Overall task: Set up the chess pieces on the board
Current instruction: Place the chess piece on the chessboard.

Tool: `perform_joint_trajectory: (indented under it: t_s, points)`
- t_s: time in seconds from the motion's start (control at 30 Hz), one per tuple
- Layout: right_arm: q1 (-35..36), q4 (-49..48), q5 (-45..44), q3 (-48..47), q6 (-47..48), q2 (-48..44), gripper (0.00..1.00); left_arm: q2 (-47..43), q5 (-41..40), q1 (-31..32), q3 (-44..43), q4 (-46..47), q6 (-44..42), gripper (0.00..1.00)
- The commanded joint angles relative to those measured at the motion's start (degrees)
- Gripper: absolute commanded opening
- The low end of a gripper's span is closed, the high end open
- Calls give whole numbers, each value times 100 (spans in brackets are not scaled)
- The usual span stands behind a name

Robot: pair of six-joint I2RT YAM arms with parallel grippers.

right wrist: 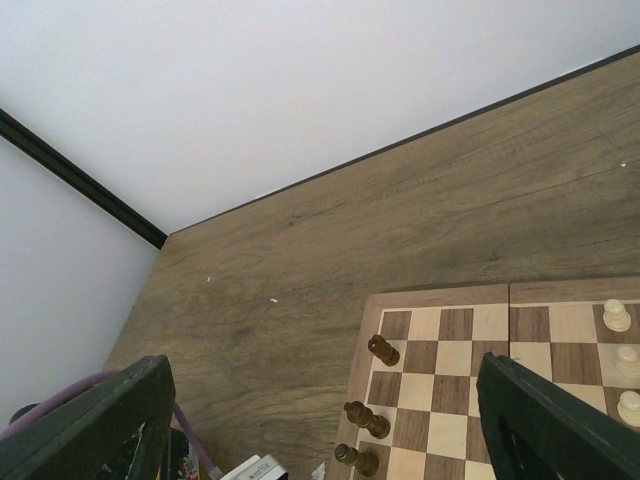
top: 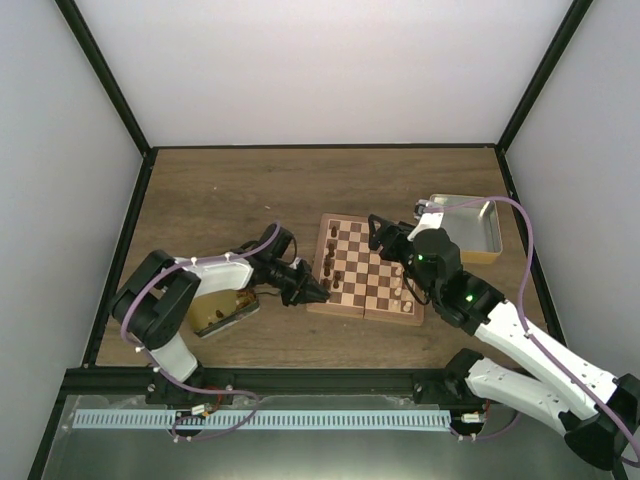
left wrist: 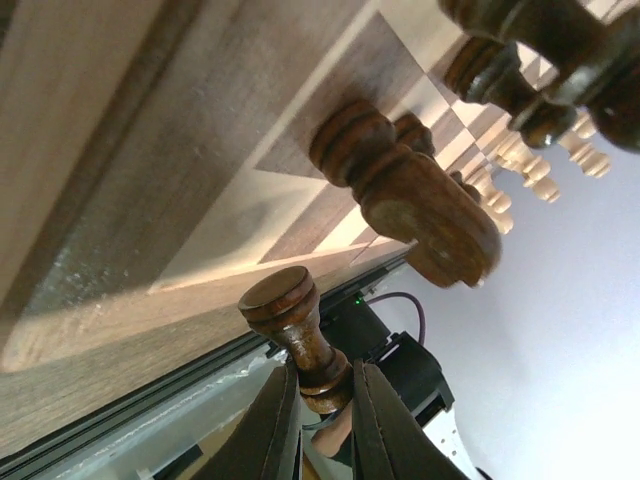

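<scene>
Left wrist: dark chessman [left wrist: 283, 303] pinched in left end effector [left wrist: 325, 380].

A board [top: 365, 290] checkered in light tan and dark brown squares, with a tan border; under it a surface [top: 250, 190] of mid-brown wood grain; dark brown pieces [right wrist: 382, 349] on some squares, pale cream pieces [right wrist: 617, 316] on others; up close, one dark brown pawn [left wrist: 285, 300] with a glossy reddish sheen; a gold tin [top: 225, 312]; a silver tin [top: 470, 222]; the left arm [top: 165, 310] and right arm [top: 520, 335] both black and white, with purple cables [top: 528, 235]; plain white walls [top: 320, 70] edged by black frame bars.
</scene>
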State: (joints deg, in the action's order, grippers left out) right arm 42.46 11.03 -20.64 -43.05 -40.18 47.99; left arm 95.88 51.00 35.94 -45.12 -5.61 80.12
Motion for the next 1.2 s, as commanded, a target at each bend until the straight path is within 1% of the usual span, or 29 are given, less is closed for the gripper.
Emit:
perform_joint_trajectory:
  t_s: [0.0, 0.33, 0.4, 0.53, 0.67, 0.9, 1.03, 1.17]
  points:
    - [-25, -49, -100, 11, -112, -61, 84, 153, -53, 18, -1, -22, 101, 10]
    - [-26, -48, -83, 25, -130, -53, 84, 326, 3, 14, -47, 101, 105, 10]
    - [-25, -54, -82, 29, -130, -44, 84, 307, -30, 9, -60, 108, 109, 12]
    - [-25, -63, -50, 25, -130, -26, 84, 233, -85, 6, -80, 71, 109, 19]
    - [-25, -99, -5, 47, -147, -2, 84, 212, -85, -21, -84, 45, 86, 21]
    - [-26, -110, 59, 51, -156, 19, 84, 197, -68, -35, -105, 20, 21, 22]
    - [-22, -112, 81, 44, -156, 20, 84, 112, -158, -43, -241, -290, -266, 22]
    - [-23, -118, 103, 64, -139, 31, 84, -138, -311, -39, -362, -900, -688, 28]
